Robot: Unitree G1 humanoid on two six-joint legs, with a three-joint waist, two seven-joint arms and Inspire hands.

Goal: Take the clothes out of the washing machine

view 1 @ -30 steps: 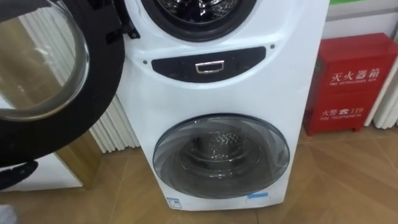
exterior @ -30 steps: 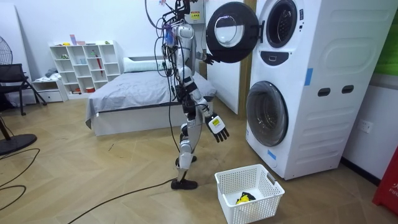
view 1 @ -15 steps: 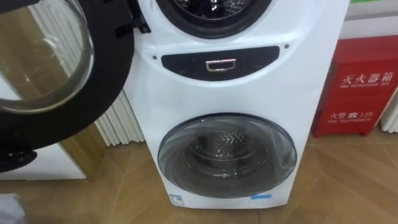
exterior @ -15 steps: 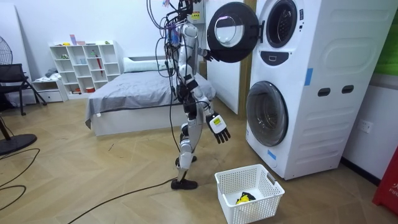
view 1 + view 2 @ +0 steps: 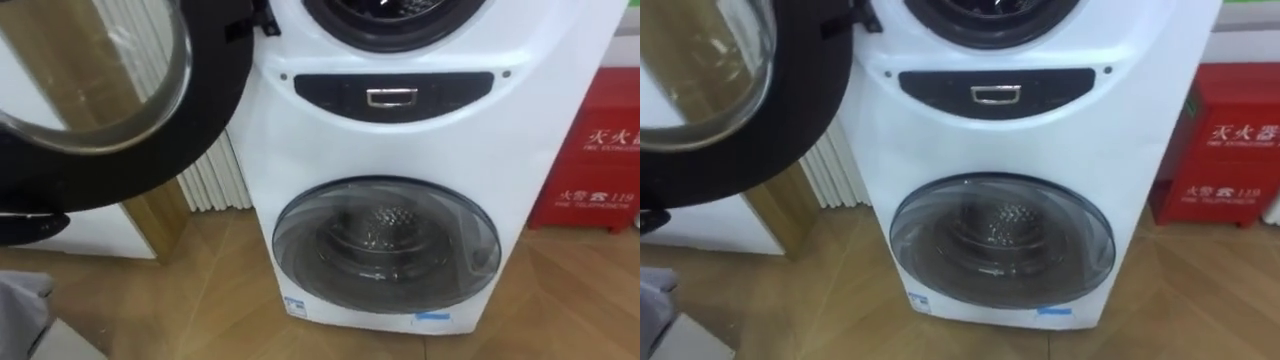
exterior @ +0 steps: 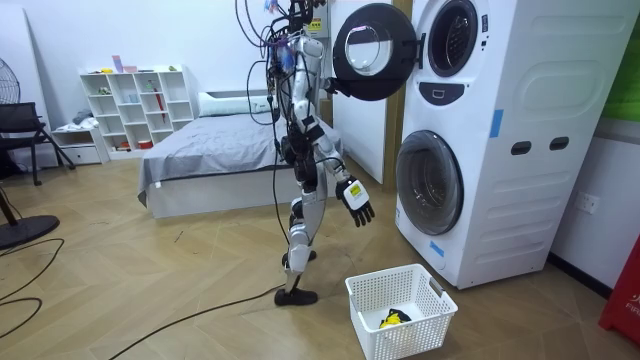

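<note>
The stacked white washing machine [image 5: 400, 140] stands right in front of me. Its upper round door [image 5: 110, 100] is swung open to my left, and the bottom of the upper drum opening [image 5: 390, 15] looks dark. The lower glass door [image 5: 387, 245] is closed over a bare metal drum. In the room view my left hand [image 6: 334, 88] is raised to the edge of the open door [image 6: 372, 50]. My right hand [image 6: 356, 199] hangs open at hip height, holding nothing. A white laundry basket [image 6: 400, 310] on the floor by the machine holds a yellow and dark item [image 6: 393, 318].
A red fire-equipment box [image 5: 605, 150] stands on the floor right of the machine, and a white radiator [image 5: 215, 175] left of it. In the room view a bed [image 6: 215, 150] and a white shelf [image 6: 135, 105] lie behind me.
The eye view has shifted, so the machine sits further right and a little larger. In the room view my torso has leaned toward the machine and my right hand has swung slightly forward.
</note>
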